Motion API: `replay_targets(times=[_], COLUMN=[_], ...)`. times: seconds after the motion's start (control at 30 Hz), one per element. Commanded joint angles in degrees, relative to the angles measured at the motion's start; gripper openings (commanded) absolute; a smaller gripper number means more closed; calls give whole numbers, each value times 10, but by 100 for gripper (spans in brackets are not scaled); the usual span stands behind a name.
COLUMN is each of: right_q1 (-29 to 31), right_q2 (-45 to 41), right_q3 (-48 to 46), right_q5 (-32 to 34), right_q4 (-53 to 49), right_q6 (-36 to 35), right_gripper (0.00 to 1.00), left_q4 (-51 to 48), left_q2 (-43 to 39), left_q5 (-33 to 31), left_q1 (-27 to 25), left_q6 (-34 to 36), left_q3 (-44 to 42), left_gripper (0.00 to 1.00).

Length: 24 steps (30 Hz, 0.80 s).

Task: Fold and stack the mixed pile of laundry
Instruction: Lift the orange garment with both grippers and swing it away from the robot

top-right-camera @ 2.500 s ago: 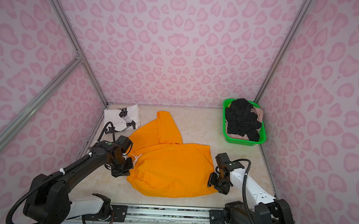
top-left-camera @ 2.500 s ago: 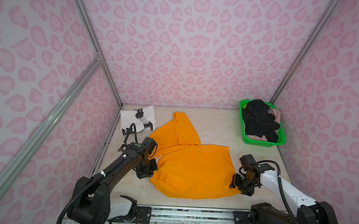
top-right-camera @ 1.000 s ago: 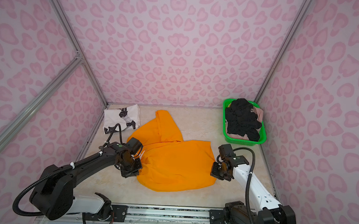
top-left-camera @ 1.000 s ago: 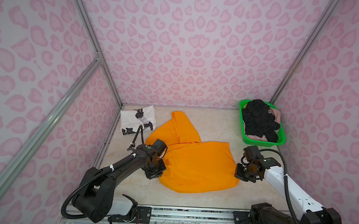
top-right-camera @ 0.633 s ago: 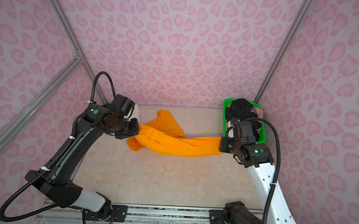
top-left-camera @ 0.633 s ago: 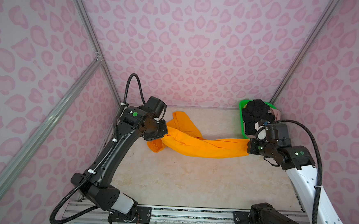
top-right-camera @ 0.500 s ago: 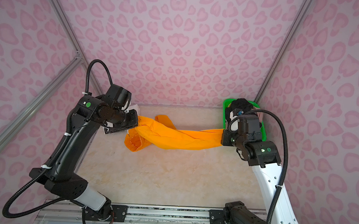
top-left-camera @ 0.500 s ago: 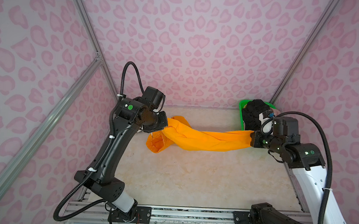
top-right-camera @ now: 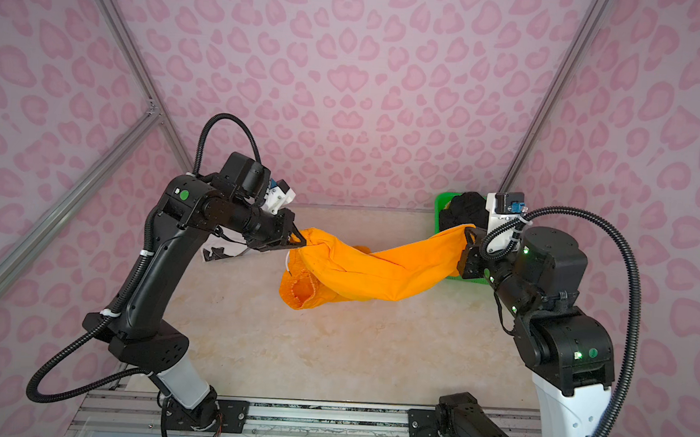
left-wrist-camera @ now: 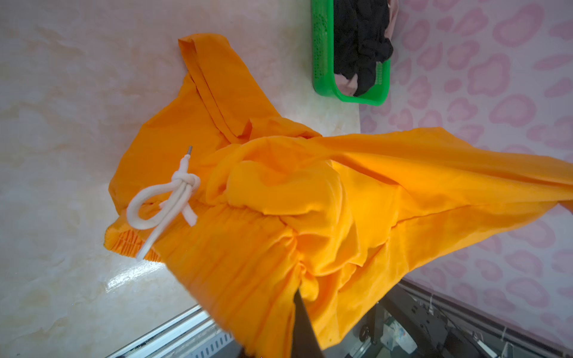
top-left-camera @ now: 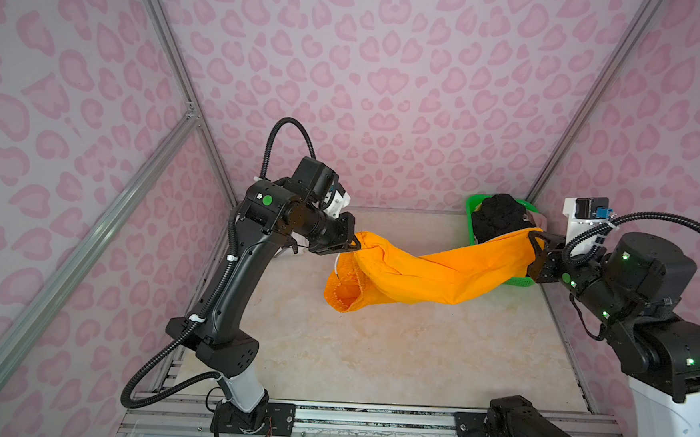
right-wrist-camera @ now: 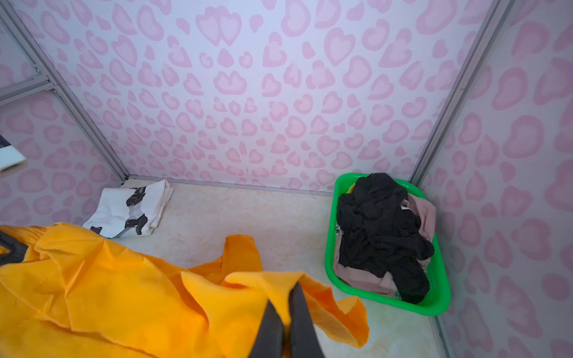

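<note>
White T-shirt (right-wrist-camera: 130, 207) is folded; left end effector (top-left-camera: 353, 244) and right end effector (top-left-camera: 536, 245) pinch the orange shorts (top-left-camera: 441, 271) stretched; black piece (right-wrist-camera: 381, 223) and beige-pink piece (right-wrist-camera: 424, 214) wait in the green basket (right-wrist-camera: 440, 299).

Pink-patterned booth, pale marbled floor (top-left-camera: 373, 354).
The walls (top-left-camera: 390, 84) bore pink heart-like blotches on a lighter ground, joined at the corners by bare aluminium posts (top-left-camera: 170, 50); the glossy cream floor showed beige veining, with a metal rail (top-left-camera: 369, 417) along its front edge, under soft even light.
</note>
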Motion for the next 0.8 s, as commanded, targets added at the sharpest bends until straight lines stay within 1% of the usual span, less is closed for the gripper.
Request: replay_targets(times=[0.0, 0.03, 0.1, 0.2, 0.3, 0.33, 0.4, 0.47, 0.5, 0.57, 0.63, 0.77], right_q1=[0, -1, -1, -4, -19, -27, -40, -45, -46, -46, -48, -51], right_q2=[5, 8, 16, 42, 85, 101, 131, 159, 169, 179, 177, 149], right_q3=[-2, -8, -29, -59, -68, -64, -39, 12, 33, 76, 95, 89], right_q5=[19, 14, 6, -17, -46, -59, -86, -104, -108, -116, -118, -137], right_q4=[-2, -1, 11, 47, 105, 128, 160, 175, 175, 180, 190, 216], right_q6=[-15, -14, -13, -8, 2, 9, 21, 24, 21, 9, -7, -41], right_gripper=[0, 0, 0, 0, 0, 0, 0, 0, 0, 0, 0, 0], left_q4=[38, 49, 59, 89, 170, 192, 204, 211, 227, 296, 337, 346], left_q2=[-5, -8, -5, 17, 51, 67, 126, 193, 213, 224, 219, 206], left_q5=[42, 35, -3, -31, -14, 0, 27, 65, 79, 112, 115, 115], left_q1=[-9, -8, -1, 34, 84, 99, 120, 130, 134, 141, 146, 151], left_q6=[3, -4, -16, -35, -62, -70, -84, -104, -121, -158, -175, -170], left_q3=[-14, -21, -24, -13, 12, 39, 122, 234, 265, 261, 245, 239], left_gripper=[2, 2, 2, 2, 2, 2, 2, 2, 2, 2, 2, 2])
